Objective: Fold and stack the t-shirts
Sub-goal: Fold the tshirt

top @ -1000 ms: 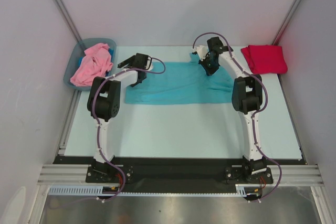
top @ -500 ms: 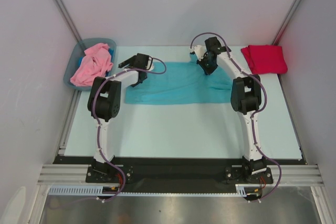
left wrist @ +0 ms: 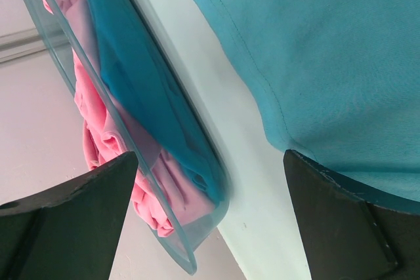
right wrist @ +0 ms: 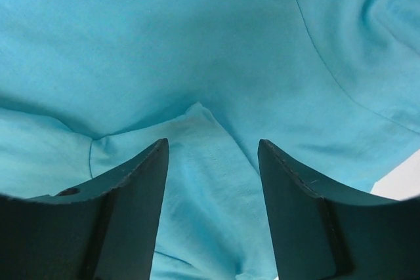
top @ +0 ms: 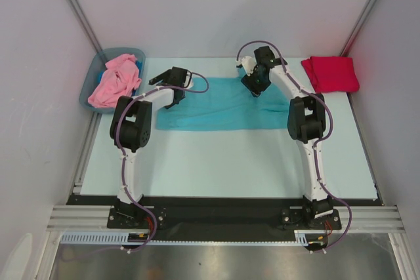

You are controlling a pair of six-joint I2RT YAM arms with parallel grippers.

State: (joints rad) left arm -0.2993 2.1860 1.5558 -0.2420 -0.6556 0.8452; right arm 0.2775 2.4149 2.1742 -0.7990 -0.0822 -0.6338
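Bin [top: 128,50] w/ pink tee [top: 115,80] left, red tee [top: 330,73] right — L hand [top: 157,78], R hand [right wrist: 213,145] open at teal tee [top: 210,106].

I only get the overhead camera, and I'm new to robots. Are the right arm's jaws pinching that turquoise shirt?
Observer: No. The right wrist camera shows the right jaws standing apart, with a small ridge of the teal t-shirt between them, unclamped.
Operator: And is the pink t-shirt alone in that bin?
Observer: No. The left wrist camera shows a blue cloth lying against the bin's see-through wall, right next to the pink t-shirt.
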